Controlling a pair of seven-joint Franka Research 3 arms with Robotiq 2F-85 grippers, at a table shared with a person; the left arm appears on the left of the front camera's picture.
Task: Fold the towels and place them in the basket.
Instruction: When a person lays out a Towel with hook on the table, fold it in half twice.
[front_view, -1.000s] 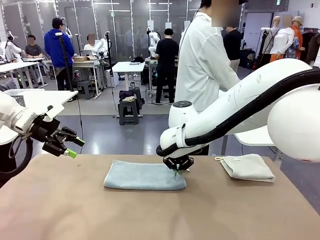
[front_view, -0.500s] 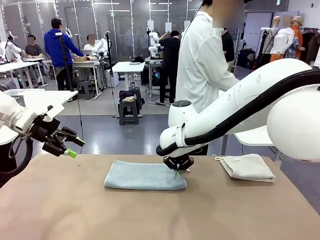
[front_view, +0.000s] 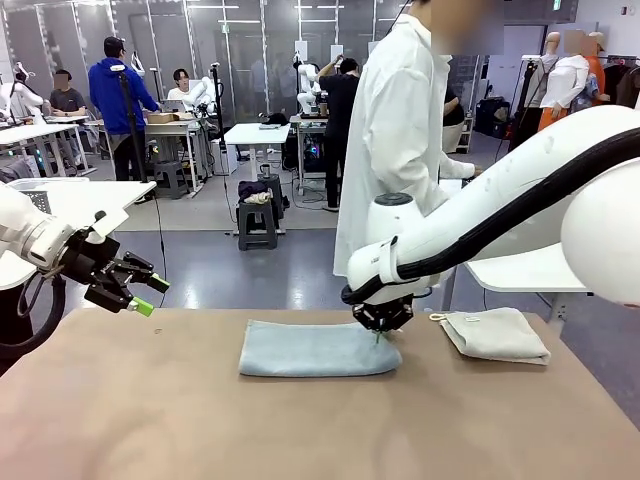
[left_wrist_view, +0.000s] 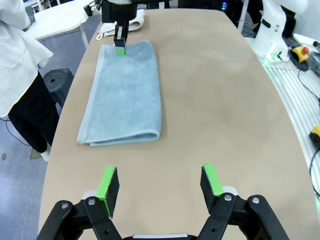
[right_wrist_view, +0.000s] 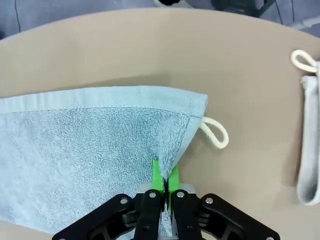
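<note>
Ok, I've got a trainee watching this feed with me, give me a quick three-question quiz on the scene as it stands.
1. True or false: the right hand is shut on the grey-blue towel.
2. How do the left hand's jaws stand? A) shut on a towel B) open, holding nothing C) shut on the table edge
3. Fill in: the folded cream-white towel lies on the table to the robot's ____ of the grey-blue one.

Key: 1 true; 2 B; 3 right.
</note>
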